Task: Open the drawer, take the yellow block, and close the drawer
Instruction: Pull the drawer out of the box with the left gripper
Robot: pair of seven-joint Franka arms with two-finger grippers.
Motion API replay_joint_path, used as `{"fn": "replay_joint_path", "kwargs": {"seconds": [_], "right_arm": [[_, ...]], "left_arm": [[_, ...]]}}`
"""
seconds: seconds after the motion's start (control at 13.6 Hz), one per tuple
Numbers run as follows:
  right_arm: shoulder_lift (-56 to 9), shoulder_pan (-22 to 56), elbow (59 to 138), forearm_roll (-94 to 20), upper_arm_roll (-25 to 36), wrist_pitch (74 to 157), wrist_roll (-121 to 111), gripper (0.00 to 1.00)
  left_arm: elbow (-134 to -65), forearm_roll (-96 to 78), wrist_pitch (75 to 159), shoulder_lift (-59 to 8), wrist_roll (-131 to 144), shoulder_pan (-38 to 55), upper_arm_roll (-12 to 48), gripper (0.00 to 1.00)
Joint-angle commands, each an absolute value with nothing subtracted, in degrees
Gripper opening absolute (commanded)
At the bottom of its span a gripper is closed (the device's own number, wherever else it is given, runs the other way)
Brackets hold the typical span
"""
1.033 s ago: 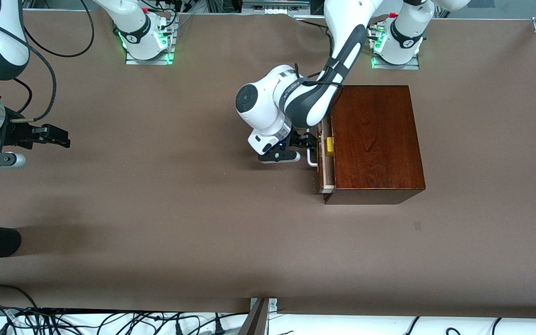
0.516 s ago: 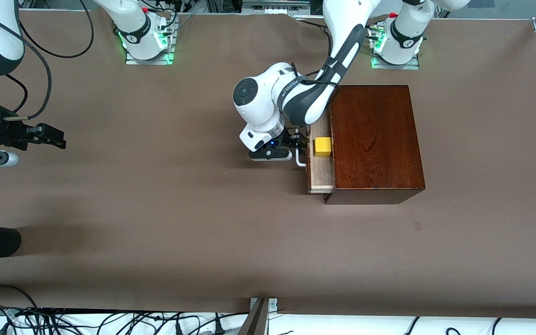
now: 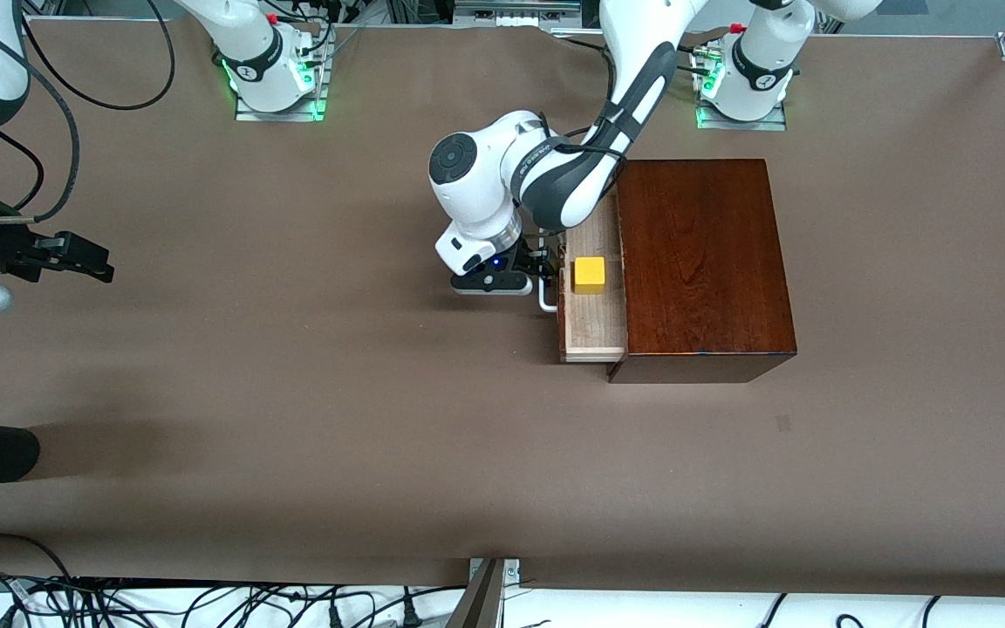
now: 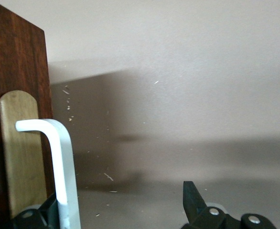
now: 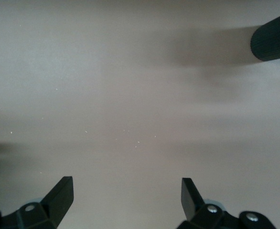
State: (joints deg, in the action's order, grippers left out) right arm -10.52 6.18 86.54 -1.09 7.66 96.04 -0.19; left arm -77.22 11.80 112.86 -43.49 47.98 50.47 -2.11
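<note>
Inside drawer (image 3: 594, 327) | yellow block (image 3: 590, 274) just beside left fingers (image 3: 546, 262)

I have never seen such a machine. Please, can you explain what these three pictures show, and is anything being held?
Two robot arms stand at a brown table. One picture looks down from high across the table; the other two come from cameras on the arms' wrists. A dark wooden box has its drawer pulled partly out, with a yellow block inside. The left gripper is open, with one finger hooked by the white handle. The right gripper waits open over bare table. Nothing is clamped.
</note>
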Motion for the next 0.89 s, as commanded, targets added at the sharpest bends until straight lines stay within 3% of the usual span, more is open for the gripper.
{"fn": "replay_joint_path", "kwargs": {"seconds": [0.0,0.59,0.81], "right_arm": [[-10.2,6.15,85.96,-1.49,7.73,95.01,1.23,1.0],[-9.67,6.06,85.87,-1.14,7.91,93.52,2.11,1.0],[-9.58,6.06,85.78,-1.49,7.91,93.52,2.02,1.0]], "left_arm": [[-68.65,6.33,120.41,-49.57,47.9,53.08,-0.18,1.0],[-67.15,6.85,119.8,-49.93,47.29,53.35,-0.88,1.0],[-67.24,6.68,110.77,-47.82,47.11,52.56,-0.97,1.0]]}}
